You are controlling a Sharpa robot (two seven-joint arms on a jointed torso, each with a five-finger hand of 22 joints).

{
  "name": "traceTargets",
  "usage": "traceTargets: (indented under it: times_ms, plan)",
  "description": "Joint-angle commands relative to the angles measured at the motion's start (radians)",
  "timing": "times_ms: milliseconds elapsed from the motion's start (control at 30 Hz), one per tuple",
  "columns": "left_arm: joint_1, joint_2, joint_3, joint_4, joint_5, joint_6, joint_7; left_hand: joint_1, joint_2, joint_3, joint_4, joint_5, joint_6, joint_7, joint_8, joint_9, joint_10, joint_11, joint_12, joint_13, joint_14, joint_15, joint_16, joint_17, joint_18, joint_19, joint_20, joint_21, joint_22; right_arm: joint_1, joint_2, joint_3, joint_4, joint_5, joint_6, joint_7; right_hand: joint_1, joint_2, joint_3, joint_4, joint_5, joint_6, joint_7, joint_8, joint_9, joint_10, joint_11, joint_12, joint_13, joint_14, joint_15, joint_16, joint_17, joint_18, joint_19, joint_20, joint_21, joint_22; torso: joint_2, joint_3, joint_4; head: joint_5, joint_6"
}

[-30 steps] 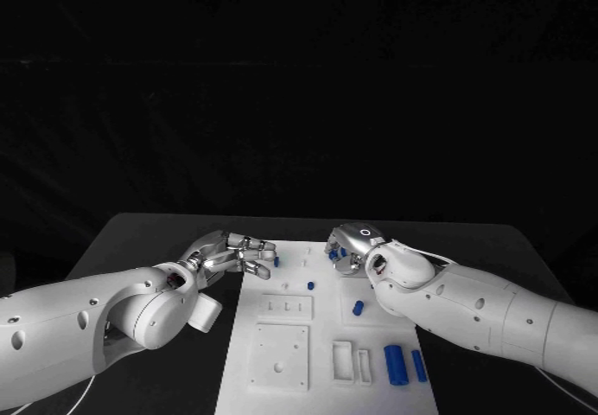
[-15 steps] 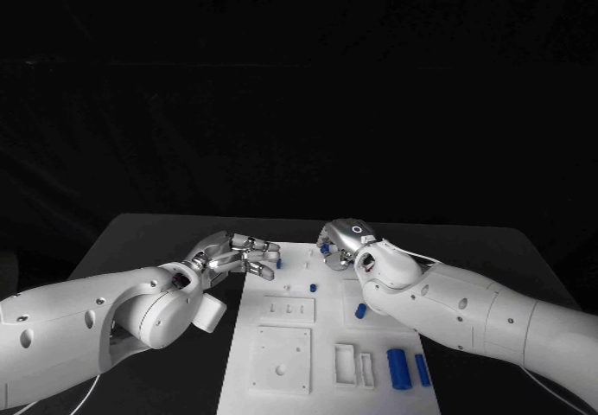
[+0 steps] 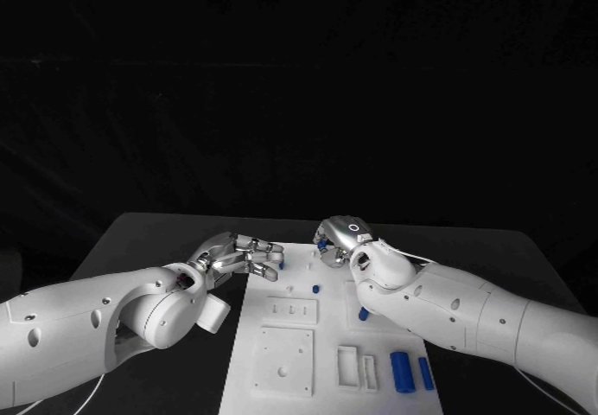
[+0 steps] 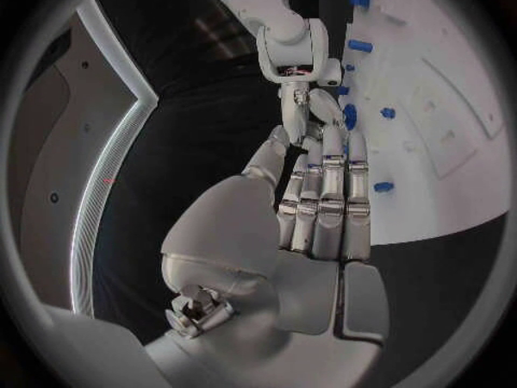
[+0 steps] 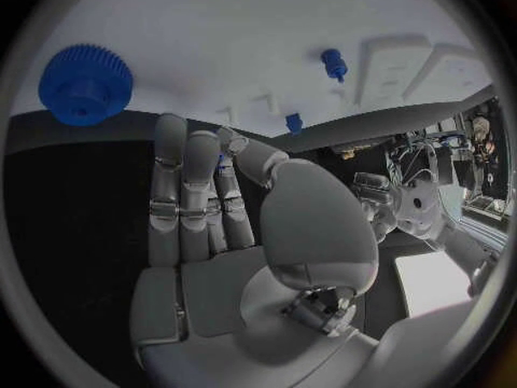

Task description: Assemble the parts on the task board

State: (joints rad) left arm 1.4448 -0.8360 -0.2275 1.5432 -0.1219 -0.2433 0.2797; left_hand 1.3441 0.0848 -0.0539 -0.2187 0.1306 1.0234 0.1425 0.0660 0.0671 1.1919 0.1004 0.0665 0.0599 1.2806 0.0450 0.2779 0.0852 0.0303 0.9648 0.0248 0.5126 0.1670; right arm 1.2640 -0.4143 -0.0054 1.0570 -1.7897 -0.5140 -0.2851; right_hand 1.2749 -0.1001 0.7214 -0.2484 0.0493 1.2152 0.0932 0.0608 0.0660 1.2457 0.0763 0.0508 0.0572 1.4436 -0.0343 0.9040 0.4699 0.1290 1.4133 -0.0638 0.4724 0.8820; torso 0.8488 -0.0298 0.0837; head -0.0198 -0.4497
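The white task board (image 3: 287, 346) lies lengthwise before me. My left hand (image 3: 245, 255) hovers at its far left edge, fingers straight and side by side (image 4: 323, 207); a blue speck shows by the thumb, and I cannot tell if it is held. My right hand (image 3: 336, 235) is over the board's far end, where the thumb presses a small blue part (image 5: 221, 159) against the fingers (image 5: 194, 198). A blue gear (image 5: 86, 82) lies just beyond them. Small blue pegs (image 3: 314, 286) (image 5: 334, 62) stand on the board.
A thick blue cylinder (image 3: 400, 370) and a slimmer one (image 3: 425, 372) lie at the board's near right. Another blue piece (image 3: 363, 314) sits mid-right. White recessed blocks (image 3: 284, 363) occupy the near half. The black table (image 3: 149, 238) spreads to both sides.
My right hand has crept toward the board's far end and a little inward. The left hand has stayed about where it was.
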Motion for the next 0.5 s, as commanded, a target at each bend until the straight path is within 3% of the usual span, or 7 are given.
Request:
traceTargets:
  times_ms: [33, 500]
  plan:
    - [0.002, 0.005, 0.001, -0.001, -0.005, 0.015, 0.003, -0.002, -0.003, -0.004, -0.001, -0.003, -0.006, -0.001, -0.002, 0.0, -0.006, -0.001, -0.005, 0.0, -0.003, 0.002, -0.004, -0.001, 0.016, 0.0, 0.003, -0.003, -0.001, 0.001, 0.007, 0.0, -0.005, -0.016, -0.01, -0.006, 0.006, 0.002, 0.001, 0.006, 0.002, 0.008, 0.002, 0.002, 0.001, 0.03, -0.024, 0.007, 0.003, -0.001, -0.006, 0.005, 0.002, 0.011, 0.008, 0.0, -0.007, 0.006, 0.002, 0.0008, 0.0004, 0.002, 0.0]
    - [0.005, 0.01, 0.001, -0.005, -0.006, 0.016, 0.002, -0.002, -0.003, -0.004, -0.001, -0.003, -0.006, -0.001, -0.002, 0.0, -0.006, -0.001, -0.005, 0.0, -0.003, 0.002, -0.004, -0.001, 0.016, 0.0, 0.003, -0.003, -0.001, 0.001, 0.009, 0.0, 0.01, -0.006, 0.026, 0.017, 0.004, 0.004, -0.005, 0.004, 0.003, 0.007, 0.002, 0.002, 0.001, 0.029, -0.024, 0.007, 0.003, 0.0, -0.005, 0.008, 0.001, 0.011, 0.012, 0.001, -0.017, 0.015, 0.005, 0.0002, 0.0021, 0.002, -0.001]
